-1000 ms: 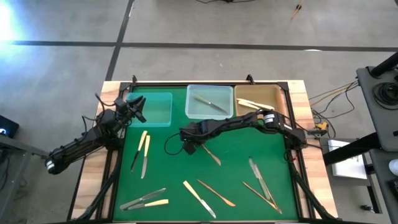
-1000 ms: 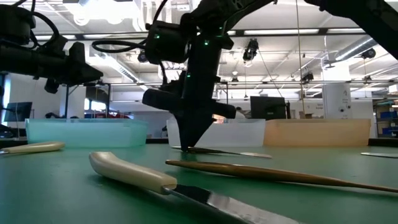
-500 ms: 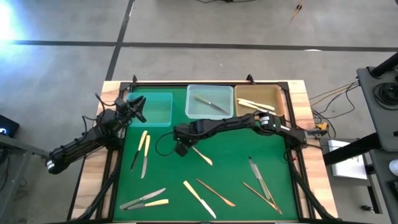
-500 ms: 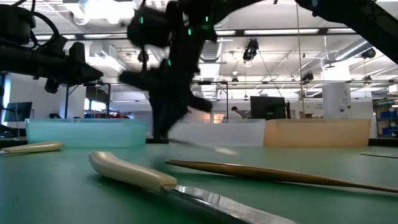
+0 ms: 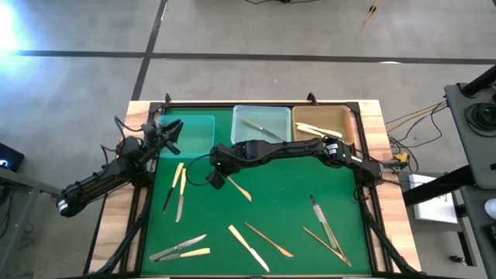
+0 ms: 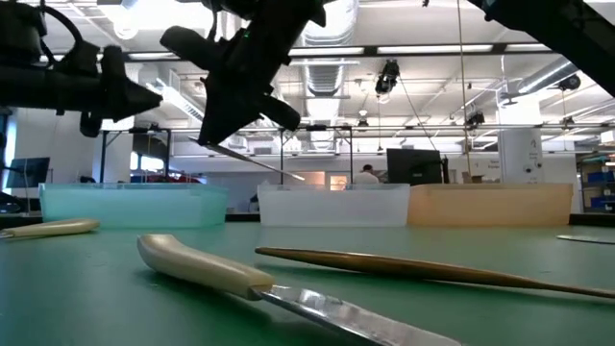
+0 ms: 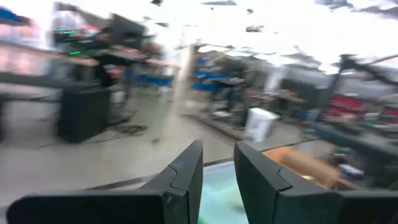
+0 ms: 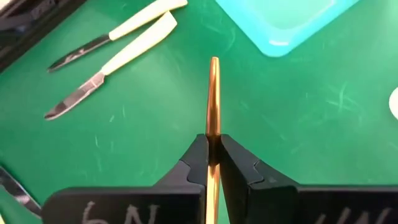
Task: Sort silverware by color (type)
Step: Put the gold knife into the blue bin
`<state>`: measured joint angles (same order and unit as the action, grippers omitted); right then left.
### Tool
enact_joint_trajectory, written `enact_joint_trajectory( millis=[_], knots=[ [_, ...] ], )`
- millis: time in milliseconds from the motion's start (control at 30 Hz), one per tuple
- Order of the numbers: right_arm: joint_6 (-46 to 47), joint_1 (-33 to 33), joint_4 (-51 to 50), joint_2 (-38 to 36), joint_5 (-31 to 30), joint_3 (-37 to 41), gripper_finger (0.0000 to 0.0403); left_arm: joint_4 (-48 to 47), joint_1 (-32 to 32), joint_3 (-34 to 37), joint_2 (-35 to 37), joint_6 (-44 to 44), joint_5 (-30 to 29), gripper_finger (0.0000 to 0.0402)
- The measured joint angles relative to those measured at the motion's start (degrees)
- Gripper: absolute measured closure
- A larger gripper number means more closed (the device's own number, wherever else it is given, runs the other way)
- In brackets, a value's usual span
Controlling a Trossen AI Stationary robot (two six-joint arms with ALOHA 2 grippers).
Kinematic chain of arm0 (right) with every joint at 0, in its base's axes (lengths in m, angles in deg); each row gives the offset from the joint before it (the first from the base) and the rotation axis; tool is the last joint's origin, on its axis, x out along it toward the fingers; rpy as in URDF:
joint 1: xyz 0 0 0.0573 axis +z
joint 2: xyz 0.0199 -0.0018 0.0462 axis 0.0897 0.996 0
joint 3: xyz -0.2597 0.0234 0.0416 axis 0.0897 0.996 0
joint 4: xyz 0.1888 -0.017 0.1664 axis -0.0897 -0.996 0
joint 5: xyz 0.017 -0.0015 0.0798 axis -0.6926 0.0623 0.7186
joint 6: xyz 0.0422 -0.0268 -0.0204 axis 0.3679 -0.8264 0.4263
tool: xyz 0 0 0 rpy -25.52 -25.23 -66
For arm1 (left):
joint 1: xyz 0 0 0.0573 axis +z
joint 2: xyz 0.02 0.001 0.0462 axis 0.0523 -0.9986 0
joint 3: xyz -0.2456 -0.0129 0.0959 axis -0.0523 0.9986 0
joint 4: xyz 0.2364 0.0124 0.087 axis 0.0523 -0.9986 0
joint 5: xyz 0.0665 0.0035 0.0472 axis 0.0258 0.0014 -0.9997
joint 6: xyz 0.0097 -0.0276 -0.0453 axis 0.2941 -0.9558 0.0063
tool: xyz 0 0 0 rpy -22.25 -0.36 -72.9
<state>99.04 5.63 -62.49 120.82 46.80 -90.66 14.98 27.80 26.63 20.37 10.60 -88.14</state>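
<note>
My right gripper [image 5: 221,178] is shut on a slim golden-bronze piece [image 8: 213,93] above the green mat, near the teal tray [image 5: 191,136]. In the low view the piece [image 6: 259,161] hangs well above the table. My left gripper [image 5: 172,133] is open and empty, hovering at the teal tray's left edge. Other silverware lies flat on the mat: cream-handled knives [image 5: 178,190] at the left, a pair [image 5: 180,248] at the near left, a knife [image 5: 248,248] and a bronze piece [image 5: 270,240] near the front, and several pieces [image 5: 325,225] at the right. My right gripper pinches the bronze piece between its two fingers, partway along its length [image 8: 212,129]. The piece runs along the fingers and sticks out past their tips. It is lifted clear of the mat and tilted, one end slanting down toward the table's near right [image 5: 246,197].
Three trays stand along the far edge: the teal tray, a clear one [image 5: 239,138] with a silver knife [image 5: 262,129], and a tan one [image 5: 350,128] with cream pieces [image 5: 314,129]. A cream-handled knife [image 6: 221,274] and a bronze piece [image 6: 413,269] lie close in the low view.
My right gripper has gone toward the table's left edge and up, tipping as it rose. The bronze piece, which lay on the mat with the fingers on it, is now lifted clear and carried toward the teal tray.
</note>
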Motion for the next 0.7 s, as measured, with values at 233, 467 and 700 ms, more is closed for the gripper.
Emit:
enact_joint_trajectory(
  millis=[233, 467, 700],
  knots=[
    [-1.0, -0.5, 6.0, 0.0, -0.1, -0.8, 0.0393, 6.1, 0.0, 0.0, 0.0, -8.8, 1.1, 0.0326],
    [-2.9, -2.8, 16.9, -0.1, -0.6, -0.8, 0.0393, 7.4, 0.0, 0.0, 0.0, -17.0, 0.8, 0.0326],
    [-3.4, -3.6, 17.5, -0.1, -0.5, -0.8, 0.0393, 10.0, 0.1, 0.0, 0.0, -20.2, 0.8, 0.0326]
  ],
)
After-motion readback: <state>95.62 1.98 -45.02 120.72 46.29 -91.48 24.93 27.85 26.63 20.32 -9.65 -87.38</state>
